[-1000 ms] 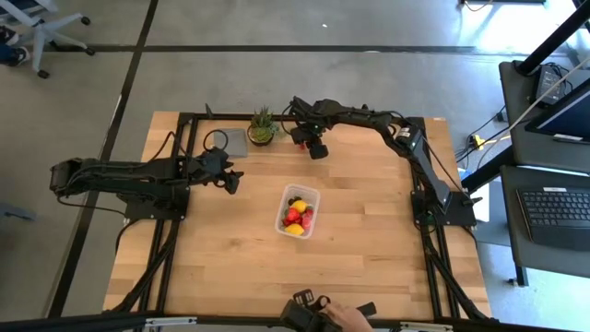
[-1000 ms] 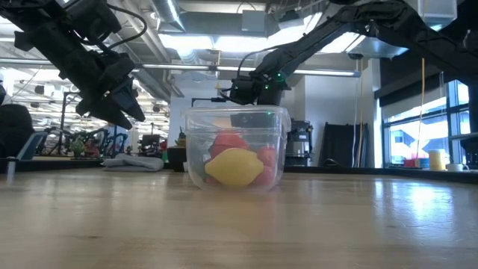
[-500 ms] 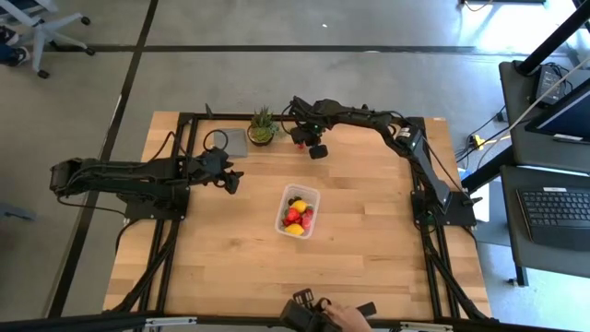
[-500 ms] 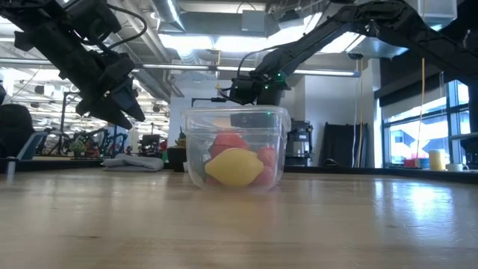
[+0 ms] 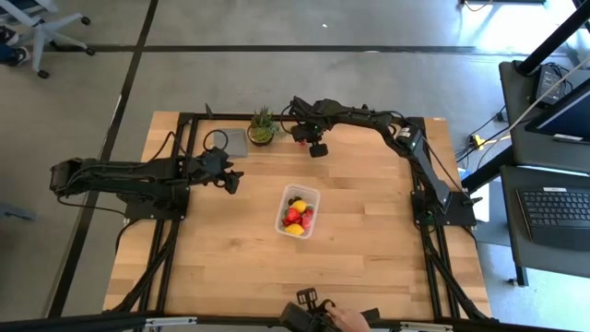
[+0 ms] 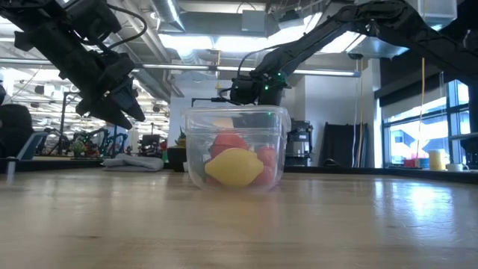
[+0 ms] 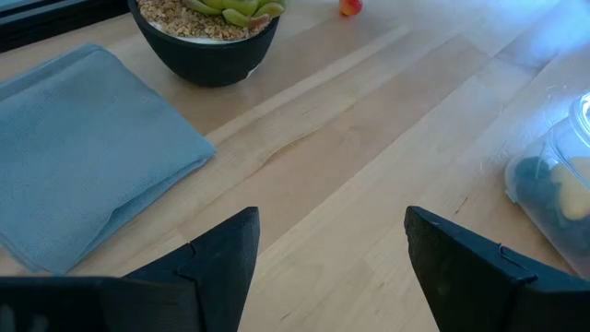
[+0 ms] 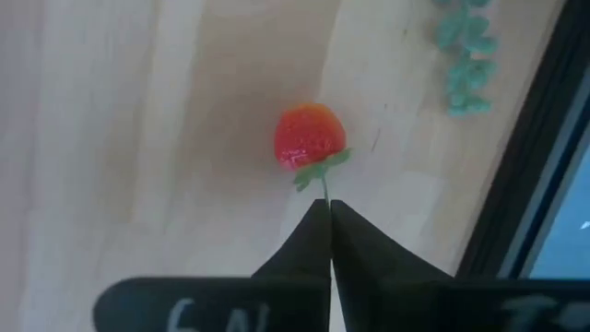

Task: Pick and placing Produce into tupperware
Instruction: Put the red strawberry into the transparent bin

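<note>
A: Strawberry is what to watch. From above, the right gripper has crept a little closer to the back edge of the table over the last second, up by the potted plant. The tupperware sits mid-table, well apart from it, with red, yellow and dark pieces inside.

B: And the left gripper?

A: It hasn't moved; it waits left of the tub.

B: Table-level view?

A: The tub is in front, a yellow lemon against its near wall, red pieces behind. The right arm hangs far back, barely shifted.

B: Left wrist?

A: Fingers spread wide over bare wood, holding nothing. A grey-blue cloth and the plant pot are ahead, the tub at the edge.

B: Right wrist?

A: Fingertips pressed together, right at the strawberry's thin green stem; whether they actually pinch it, I can't tell. The berry appears to lie on the wood.

B: Meaning?

A: I'd judge one more piece is being picked up by its stem. That's a slippery hold.
</note>
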